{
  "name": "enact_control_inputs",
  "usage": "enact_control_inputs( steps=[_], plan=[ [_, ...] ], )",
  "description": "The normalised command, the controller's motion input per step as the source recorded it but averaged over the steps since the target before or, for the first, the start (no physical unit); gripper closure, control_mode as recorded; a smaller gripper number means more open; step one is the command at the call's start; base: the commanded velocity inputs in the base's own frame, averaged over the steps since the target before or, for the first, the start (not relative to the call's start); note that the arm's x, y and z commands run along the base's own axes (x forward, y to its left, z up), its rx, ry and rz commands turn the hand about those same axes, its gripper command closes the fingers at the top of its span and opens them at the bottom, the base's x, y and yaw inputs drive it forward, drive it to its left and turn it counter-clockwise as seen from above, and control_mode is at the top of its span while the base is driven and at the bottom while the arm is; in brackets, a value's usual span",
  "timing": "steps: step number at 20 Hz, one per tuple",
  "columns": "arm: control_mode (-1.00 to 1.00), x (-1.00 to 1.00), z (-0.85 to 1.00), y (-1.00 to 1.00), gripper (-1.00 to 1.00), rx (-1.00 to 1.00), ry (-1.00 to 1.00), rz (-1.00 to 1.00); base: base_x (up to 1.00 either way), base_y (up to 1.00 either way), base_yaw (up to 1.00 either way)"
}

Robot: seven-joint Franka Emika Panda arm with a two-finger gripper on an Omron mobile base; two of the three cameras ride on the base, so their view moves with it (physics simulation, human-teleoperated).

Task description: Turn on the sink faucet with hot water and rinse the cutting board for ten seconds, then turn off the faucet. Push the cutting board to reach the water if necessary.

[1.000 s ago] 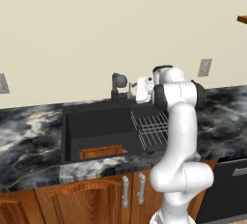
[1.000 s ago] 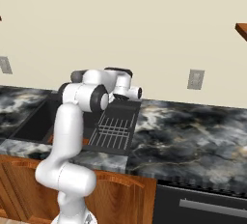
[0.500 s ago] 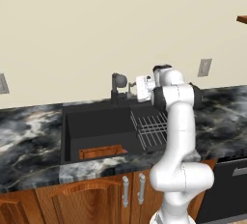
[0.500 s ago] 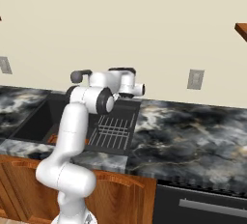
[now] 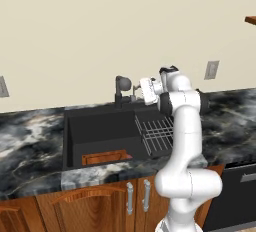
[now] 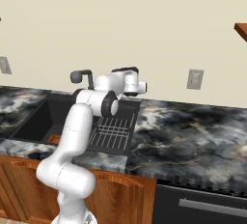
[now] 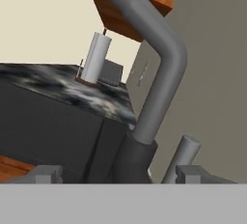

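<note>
All three views are evenly and softly lit with flat rendered light, and no single light source can be made out. The sink (image 5: 100, 131) is shown as a uniformly dark basin with little shading inside, and no glare is seen on the marbled counter (image 6: 193, 131). Edges are rendered slightly soft and coarse, most noticeably in the hand view around the faucet (image 7: 154, 73), while no edge distortion is apparent.
</note>
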Motion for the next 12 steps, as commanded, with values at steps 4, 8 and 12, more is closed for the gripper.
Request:
enact_control_inputs(
  steps=[4, 8, 12],
  plan=[
    [-1.0, 0.0, 0.0, 0.26, -1.0, 0.01, 0.0, 0.06, 0.0, 0.0, 0.0],
    [-1.0, 0.0, 0.0, 0.26, -1.0, 0.0, 0.05, 0.01, 0.0, 0.0, 0.0],
    [-1.0, 0.02, 0.0, 0.31, -1.0, 0.0, 0.11, -0.09, 0.0, 0.0, 0.0]
  ],
)
